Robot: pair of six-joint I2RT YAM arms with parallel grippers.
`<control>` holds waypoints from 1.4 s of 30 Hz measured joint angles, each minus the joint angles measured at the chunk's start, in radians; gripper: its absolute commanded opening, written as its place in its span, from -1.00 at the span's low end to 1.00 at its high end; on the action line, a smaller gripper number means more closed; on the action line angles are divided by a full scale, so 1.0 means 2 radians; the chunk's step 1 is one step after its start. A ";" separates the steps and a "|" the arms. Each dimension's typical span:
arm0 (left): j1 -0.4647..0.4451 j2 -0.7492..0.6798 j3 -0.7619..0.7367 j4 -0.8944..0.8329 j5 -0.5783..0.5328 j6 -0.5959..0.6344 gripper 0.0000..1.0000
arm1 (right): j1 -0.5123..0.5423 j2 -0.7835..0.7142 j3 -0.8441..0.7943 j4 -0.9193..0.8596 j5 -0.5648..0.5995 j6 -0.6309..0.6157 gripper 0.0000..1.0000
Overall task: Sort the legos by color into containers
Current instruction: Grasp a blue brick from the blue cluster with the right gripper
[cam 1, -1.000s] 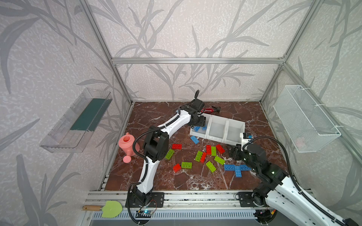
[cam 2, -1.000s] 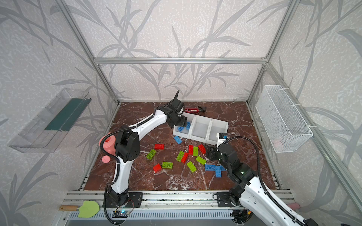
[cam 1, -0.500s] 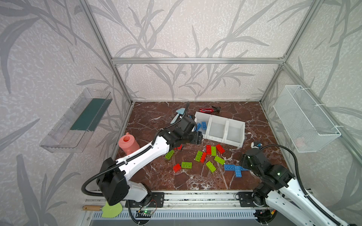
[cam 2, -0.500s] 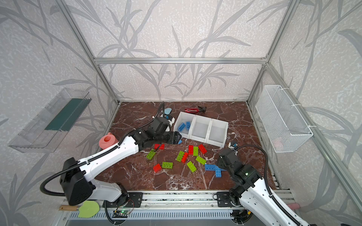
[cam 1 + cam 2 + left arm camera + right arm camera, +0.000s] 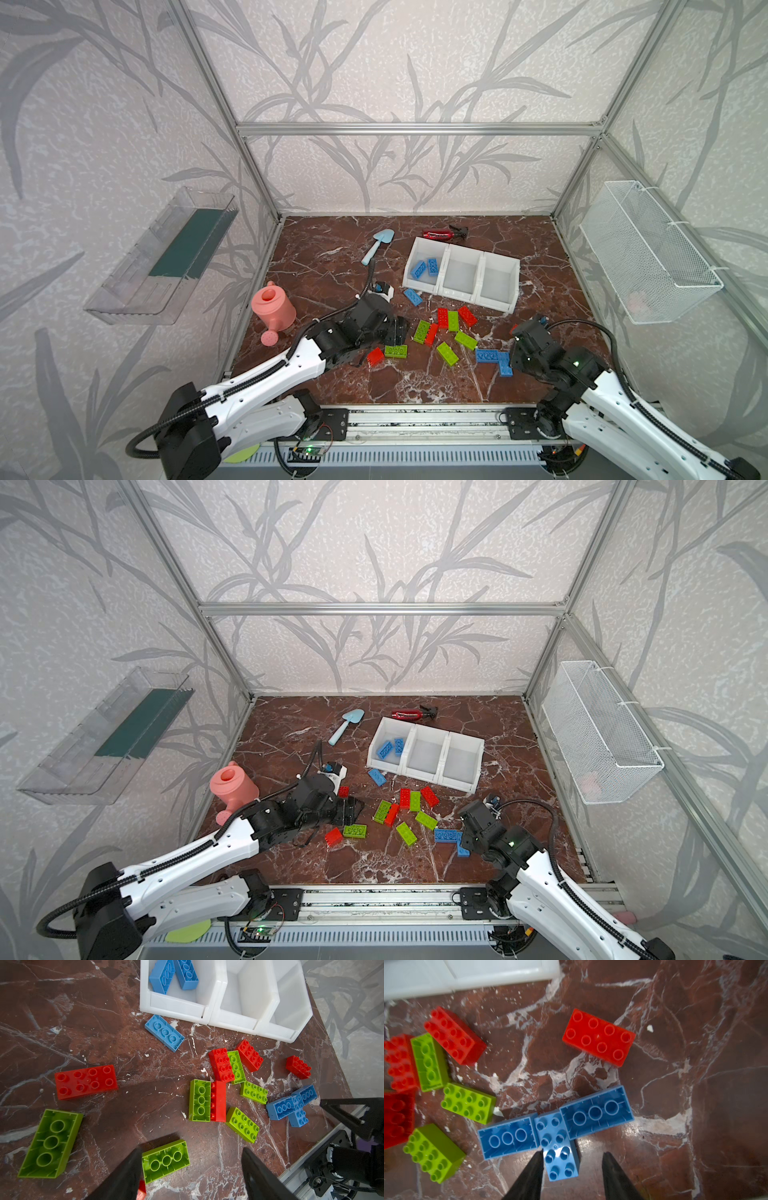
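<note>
Red, green and blue legos [image 5: 446, 330] lie scattered on the marble floor in front of the three white containers [image 5: 494, 301]. Two blue bricks [image 5: 424, 268] lie in the left bin; the other two bins look empty. My left gripper [image 5: 191, 1149] is open low over the floor, an upside-down green brick [image 5: 165, 1161] beside one finger; in a top view the left gripper [image 5: 395, 330] sits left of the pile. My right gripper [image 5: 573, 1153] is open above the end of a studs-up blue brick [image 5: 558, 1145], not touching it yet.
A pink watering can [image 5: 272, 309] stands at the left edge. A light blue trowel [image 5: 376, 245] lies left of the bins, and a red spray bottle [image 5: 442, 235] behind them. A wire basket [image 5: 648, 257] and a clear tray [image 5: 166, 257] hang on the side walls.
The left arm swung back from the left bin down to the near-left bricks. The right gripper drew nearer over the blue bricks and its jaws narrowed.
</note>
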 measured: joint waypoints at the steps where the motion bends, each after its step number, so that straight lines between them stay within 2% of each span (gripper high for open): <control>1: 0.000 -0.006 0.000 0.000 -0.003 0.000 0.51 | 0.007 0.006 -0.002 0.000 -0.001 0.000 0.07; 6: 0.000 -0.017 0.000 -0.002 -0.016 0.004 0.50 | 0.033 0.033 -0.016 0.010 -0.009 -0.001 0.14; 16: 0.000 -0.017 -0.008 -0.007 -0.019 0.004 0.50 | 0.036 0.122 -0.023 0.066 -0.040 -0.019 0.14; 21: 0.000 -0.018 -0.010 -0.012 -0.025 0.004 0.50 | 0.036 0.162 -0.022 0.090 -0.049 -0.028 0.01; 23: 0.000 -0.018 -0.010 -0.013 -0.026 0.004 0.50 | 0.036 0.173 -0.019 0.093 -0.049 -0.033 -0.12; 27: 0.000 -0.019 -0.010 -0.014 -0.027 0.003 0.50 | 0.036 0.176 -0.017 0.099 -0.052 -0.039 -0.38; 35: 0.000 -0.029 -0.015 -0.019 -0.035 0.004 0.51 | 0.036 0.141 -0.002 0.081 -0.048 -0.058 -0.40; 37: 0.000 -0.035 -0.015 -0.022 -0.039 0.004 0.50 | 0.036 0.130 0.011 0.075 -0.049 -0.070 -0.47; 42: 0.000 -0.056 -0.021 -0.027 -0.052 0.002 0.48 | 0.036 0.124 0.058 0.066 -0.057 -0.105 -0.47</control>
